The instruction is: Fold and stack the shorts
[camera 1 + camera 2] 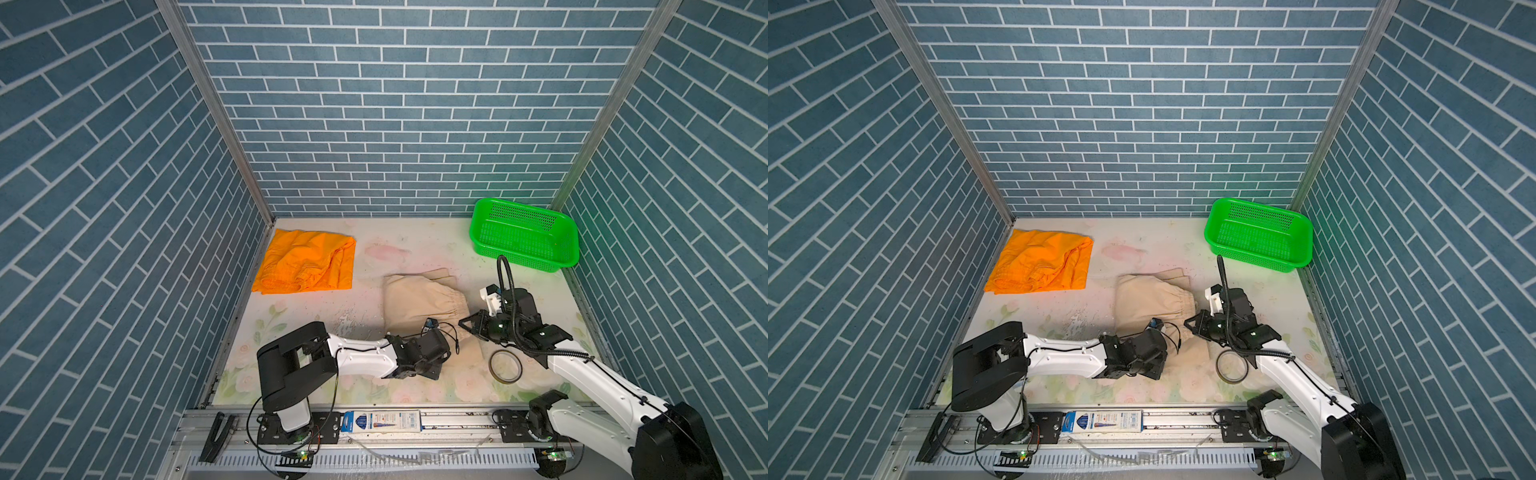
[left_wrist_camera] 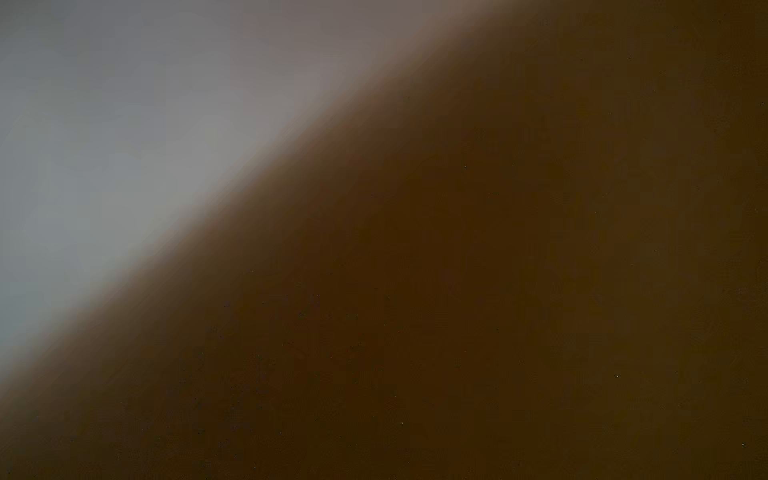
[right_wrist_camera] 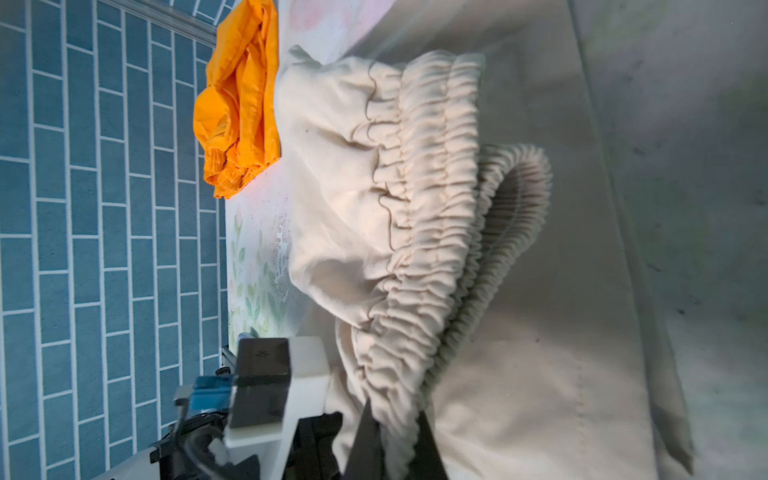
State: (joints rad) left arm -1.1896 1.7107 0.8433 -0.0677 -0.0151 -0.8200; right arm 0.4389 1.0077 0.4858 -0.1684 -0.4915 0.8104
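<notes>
The right gripper (image 3: 395,411) is pinched almost closed on the gathered waistband of the beige shorts (image 3: 340,187). Its two dark fingers (image 3: 362,444) sit either side of the elastic at the bottom centre of the right wrist view, and the band rises from them in a loop. In both top views that gripper (image 1: 467,325) (image 1: 1190,324) sits right of centre, at the right-hand edge of the beige shorts (image 1: 415,299) (image 1: 1146,299), which lie in the lower middle of the frame on the floral table (image 1: 395,249).

The left gripper (image 1: 436,359) (image 1: 1154,358) is low over the near edge of the same pair, just below centre. Its jaws are closed, but I cannot tell whether any cloth is between them: the wrist hides them from above, and the left wrist view is only a brown and grey blur.

A tape ring (image 1: 491,365) lies on the table beside the shorts, below the right gripper. The orange shorts (image 1: 307,262) (image 3: 241,104) lie in a flat bundle left of centre by the left wall, well apart from both grippers. A green basket (image 1: 515,257) stands right of centre in the far corner.
</notes>
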